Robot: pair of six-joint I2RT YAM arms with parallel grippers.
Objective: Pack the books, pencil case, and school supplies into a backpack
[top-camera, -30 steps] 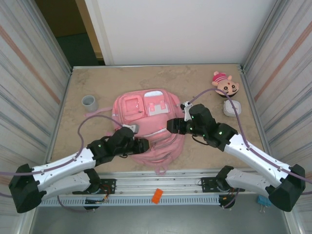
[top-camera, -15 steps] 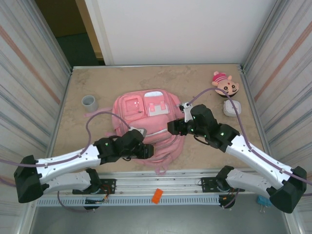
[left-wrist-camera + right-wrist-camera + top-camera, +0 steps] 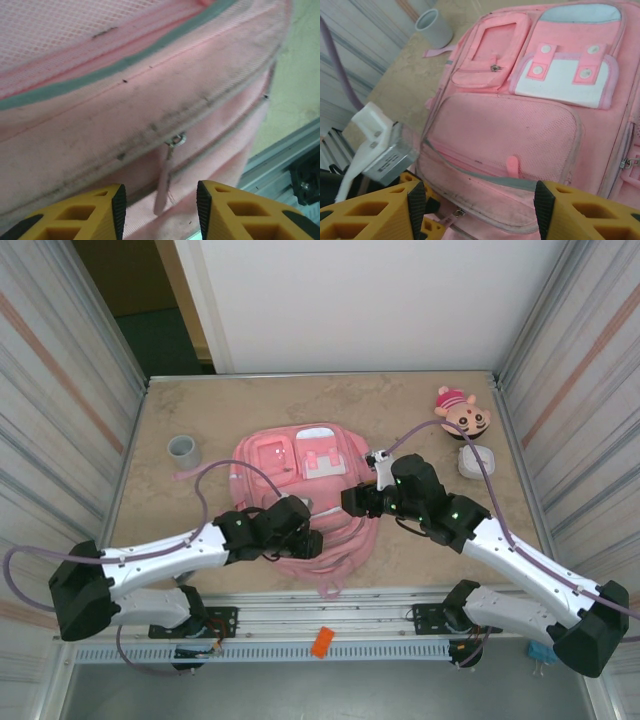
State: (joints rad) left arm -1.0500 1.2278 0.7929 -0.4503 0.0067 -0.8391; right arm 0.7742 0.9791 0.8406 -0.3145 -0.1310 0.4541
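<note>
Pink backpack (image 3: 262,468) — flat, mid-table (image 3: 400,410); left gripper (image 3: 159,200) spread, empty, straddling the zip pull (image 3: 164,187); right gripper (image 3: 479,197) agape, holding nothing — advise centring the tab before pinching, then drawing along the zip.

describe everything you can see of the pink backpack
The pink fabric backpack lies flat, front up, on the table. It has a window pocket, a white flap pocket with two snap tabs, a mesh panel and pale, soiled zip strips, apparently closed. The left end effector hovers open astride a zip pull.
</note>
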